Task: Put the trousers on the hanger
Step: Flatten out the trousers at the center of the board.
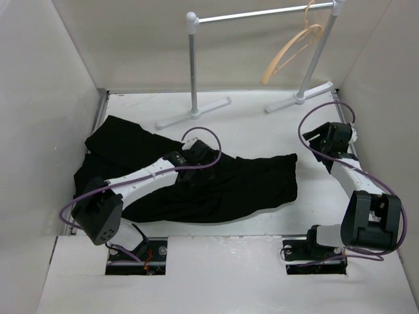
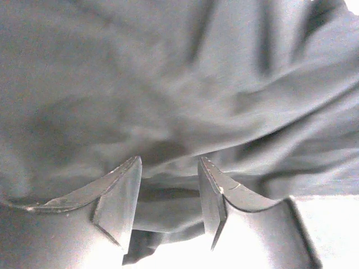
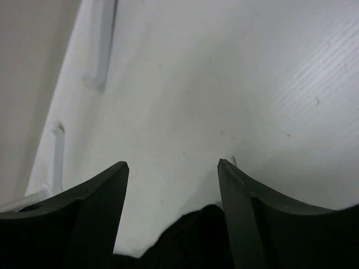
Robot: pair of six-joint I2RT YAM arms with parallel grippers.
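Observation:
The black trousers [image 1: 252, 186] lie crumpled across the table's middle and left. The tan hanger [image 1: 291, 52] hangs by its hook on the white rack's bar at the back right. My left gripper [image 1: 198, 165] is moving above the middle of the trousers. In the left wrist view it [image 2: 168, 165] is open, with the trousers [image 2: 179, 84] lying below its fingers. My right gripper [image 1: 314, 140] is open and empty over bare table to the right of the trousers. The right wrist view shows it [image 3: 173, 165] with a dark edge of the trousers [image 3: 190, 241] below it.
The white tubular rack [image 1: 193, 65] stands at the back on two flat feet. Pale walls close in the left, right and back sides. Bare white table [image 3: 224, 84] lies ahead of the right gripper, with a white rack foot [image 3: 101, 50] further on.

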